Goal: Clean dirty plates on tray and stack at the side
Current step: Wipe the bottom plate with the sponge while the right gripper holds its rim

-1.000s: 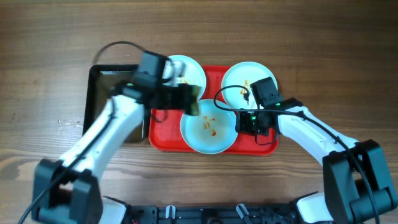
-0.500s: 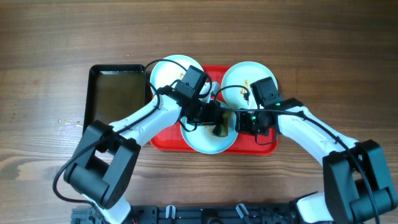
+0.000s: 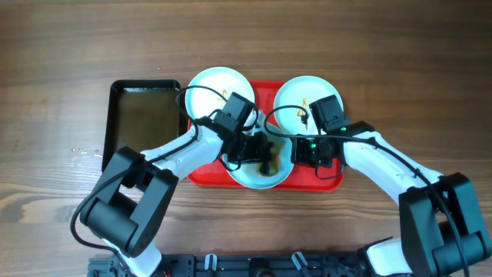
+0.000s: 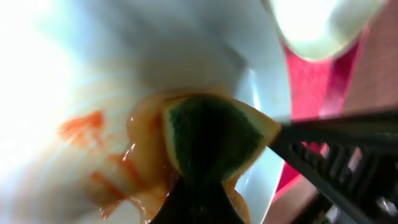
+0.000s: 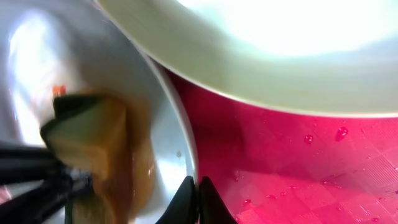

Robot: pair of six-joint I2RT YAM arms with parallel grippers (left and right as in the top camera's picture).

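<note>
Three pale plates sit on the red tray (image 3: 327,177): one at the back left (image 3: 215,83), one at the back right (image 3: 304,96) with brown sauce marks, and one at the front middle (image 3: 247,177). My left gripper (image 3: 265,154) is shut on a green-and-yellow sponge (image 3: 270,159) and presses it on the front plate. In the left wrist view the sponge (image 4: 211,134) lies on smeared orange-brown sauce (image 4: 81,124). My right gripper (image 3: 295,150) is shut on the front plate's right rim; in the right wrist view its fingertips (image 5: 193,199) pinch that rim (image 5: 180,155).
A smaller black tray (image 3: 146,123) lies on the wooden table just left of the red tray. The back right plate (image 5: 280,50) overhangs close above my right gripper. Water drops dot the red tray floor (image 5: 298,174).
My left arm has swung right from the black tray side with the sponge, onto the front plate's centre. The sauce there is now smeared. The right arm has not moved.
</note>
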